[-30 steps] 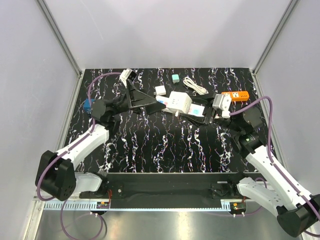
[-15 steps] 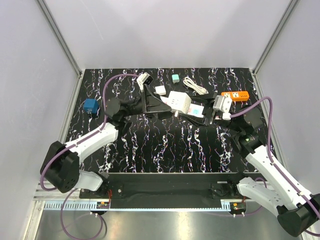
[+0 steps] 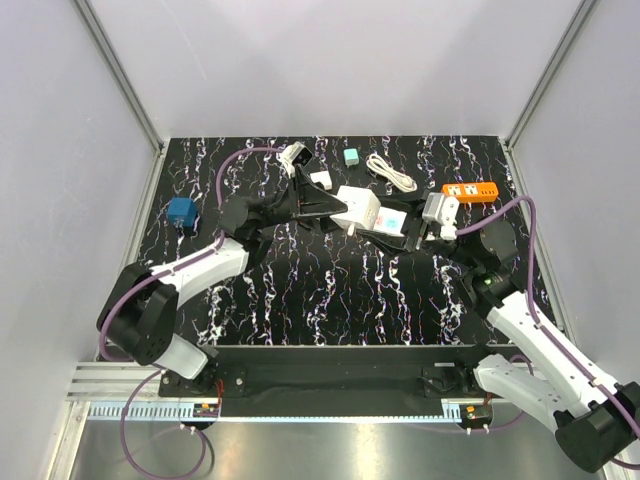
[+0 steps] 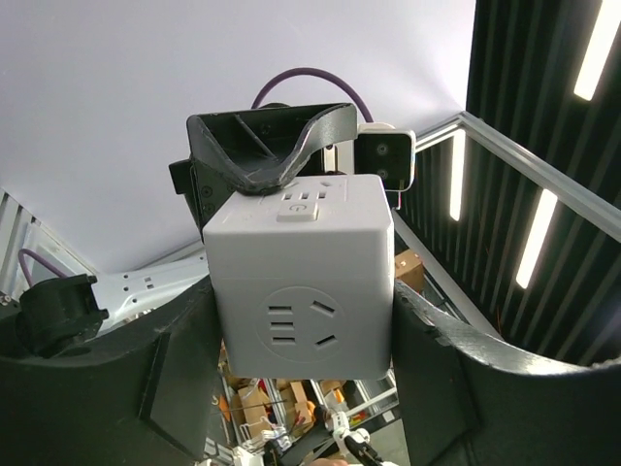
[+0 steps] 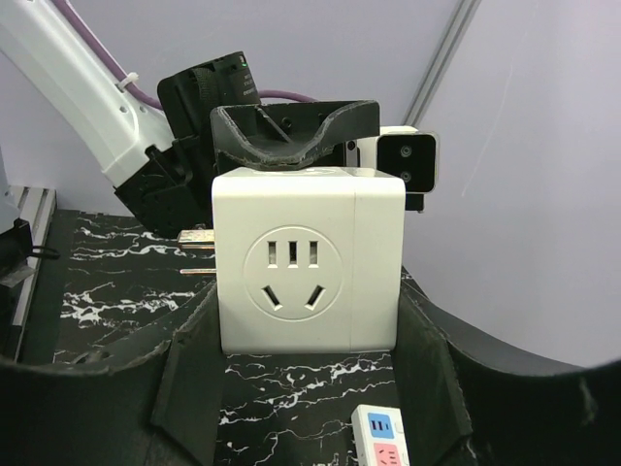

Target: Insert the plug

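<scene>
A white cube socket adapter (image 3: 358, 205) hangs above the table's middle back. My right gripper (image 3: 378, 222) is shut on it from the right. In the right wrist view the cube (image 5: 309, 262) fills the gap between my right gripper's (image 5: 309, 320) fingers, and its metal prongs (image 5: 194, 252) stick out to the left. My left gripper (image 3: 338, 208) reaches in from the left. Its fingers press the cube's (image 4: 301, 282) two sides in the left wrist view, with the left gripper (image 4: 303, 330) closed round it. A white power strip (image 3: 393, 222) with blue and pink sockets lies under the right gripper and shows in the right wrist view (image 5: 388, 437).
An orange power strip (image 3: 470, 190) lies at the back right. A coiled white cable (image 3: 390, 170), a small teal block (image 3: 351, 157) and a small white adapter (image 3: 320, 180) lie at the back. A blue cube (image 3: 181, 212) sits at the left edge.
My left arm has swung right from near the blue cube and its gripper has come onto the white cube. The right gripper has kept the cube almost still.
</scene>
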Controlling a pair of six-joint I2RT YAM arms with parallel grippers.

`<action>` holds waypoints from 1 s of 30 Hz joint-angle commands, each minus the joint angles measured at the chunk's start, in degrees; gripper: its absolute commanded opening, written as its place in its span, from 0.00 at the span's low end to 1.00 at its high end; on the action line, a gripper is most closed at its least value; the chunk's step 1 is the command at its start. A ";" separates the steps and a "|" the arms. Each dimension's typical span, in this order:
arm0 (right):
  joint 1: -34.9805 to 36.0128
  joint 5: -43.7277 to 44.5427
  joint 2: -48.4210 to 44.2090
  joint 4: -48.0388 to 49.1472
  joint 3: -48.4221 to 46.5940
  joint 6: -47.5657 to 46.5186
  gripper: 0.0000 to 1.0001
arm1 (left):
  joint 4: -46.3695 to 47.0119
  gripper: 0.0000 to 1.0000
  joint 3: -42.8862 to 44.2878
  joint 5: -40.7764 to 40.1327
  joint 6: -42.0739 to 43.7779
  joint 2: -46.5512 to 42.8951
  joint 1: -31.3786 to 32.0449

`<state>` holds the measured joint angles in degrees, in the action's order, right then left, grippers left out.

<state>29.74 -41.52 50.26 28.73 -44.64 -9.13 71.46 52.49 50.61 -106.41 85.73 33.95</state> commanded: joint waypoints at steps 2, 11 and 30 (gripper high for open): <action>0.76 4.07 0.45 1.60 -1.85 3.93 0.42 | 12.82 0.00 2.27 0.01 -1.69 -0.13 0.50; 0.67 5.05 -1.48 -31.95 -8.88 13.59 0.98 | 6.60 0.00 0.25 10.20 8.82 -2.06 -6.26; 0.76 -5.24 10.38 -68.71 -30.85 23.46 0.99 | -82.10 0.00 9.56 3.78 89.88 -20.34 1.64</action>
<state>30.11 -44.34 59.48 -33.87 -71.42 14.61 -6.48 62.11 53.43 -25.26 65.78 34.57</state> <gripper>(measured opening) 0.990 0.646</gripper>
